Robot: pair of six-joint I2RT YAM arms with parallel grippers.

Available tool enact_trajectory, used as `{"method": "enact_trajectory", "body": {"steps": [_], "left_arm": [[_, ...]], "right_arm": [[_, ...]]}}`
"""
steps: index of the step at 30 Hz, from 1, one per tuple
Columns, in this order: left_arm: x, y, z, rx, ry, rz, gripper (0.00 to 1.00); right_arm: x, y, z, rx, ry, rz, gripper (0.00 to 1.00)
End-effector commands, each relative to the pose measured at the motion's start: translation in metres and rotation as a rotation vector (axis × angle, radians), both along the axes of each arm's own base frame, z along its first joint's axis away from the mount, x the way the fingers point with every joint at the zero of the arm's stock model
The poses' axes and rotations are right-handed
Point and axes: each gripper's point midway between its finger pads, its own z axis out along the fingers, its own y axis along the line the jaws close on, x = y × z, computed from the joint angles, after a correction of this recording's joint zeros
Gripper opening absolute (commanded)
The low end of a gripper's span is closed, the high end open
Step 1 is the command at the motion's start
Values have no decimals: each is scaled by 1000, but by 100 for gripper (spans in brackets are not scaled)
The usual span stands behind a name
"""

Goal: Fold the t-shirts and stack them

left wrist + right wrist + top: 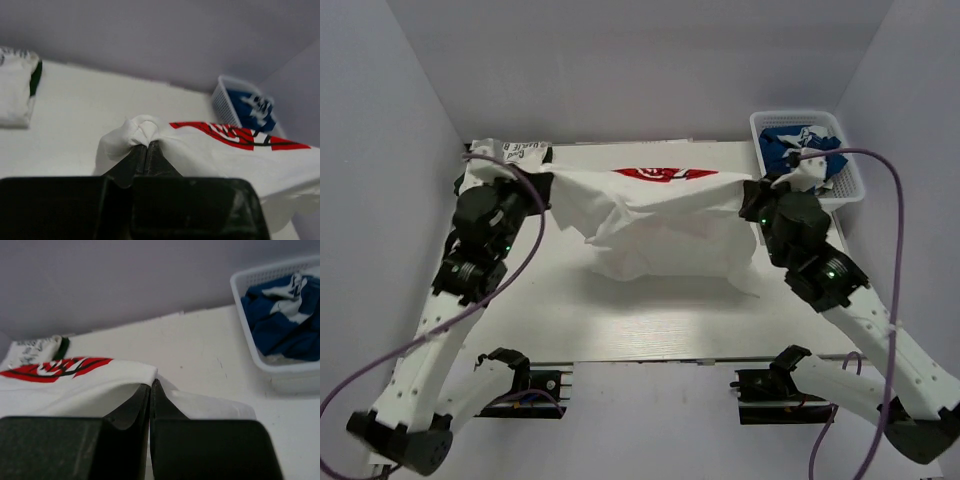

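A white t-shirt with a red graphic (660,215) hangs stretched between both grippers above the table, its lower part sagging onto the top. My left gripper (551,190) is shut on a bunched corner of it (142,127); in the left wrist view the fingertips (146,143) meet with the cloth pinched between them. At the shirt's other end, my right gripper (751,196) is shut on the edge, with the cloth folding over its tips (151,383). A folded white t-shirt with dark lettering (523,151) lies at the back left. A royal blue t-shirt (800,147) sits crumpled in the basket.
The white mesh basket (850,190) stands at the back right corner, close behind my right arm. Grey walls close in the table on the left, back and right. Purple cables loop from both arms. The table's front edge (650,360) runs just ahead of the arm bases.
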Motion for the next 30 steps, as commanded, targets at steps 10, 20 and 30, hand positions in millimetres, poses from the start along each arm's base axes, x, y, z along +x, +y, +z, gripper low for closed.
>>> {"method": "enact_trajectory", "body": {"steps": [10, 20, 30], "left_arm": [[-152, 59, 226, -114, -574, 14, 0], [-213, 70, 302, -135, -778, -28, 0], [-14, 57, 190, -18, -306, 254, 0]], "right_arm": [[-123, -23, 242, 67, -571, 385, 0], [-165, -39, 293, 75, -756, 436, 0], [-15, -8, 166, -17, -364, 68, 0]]}}
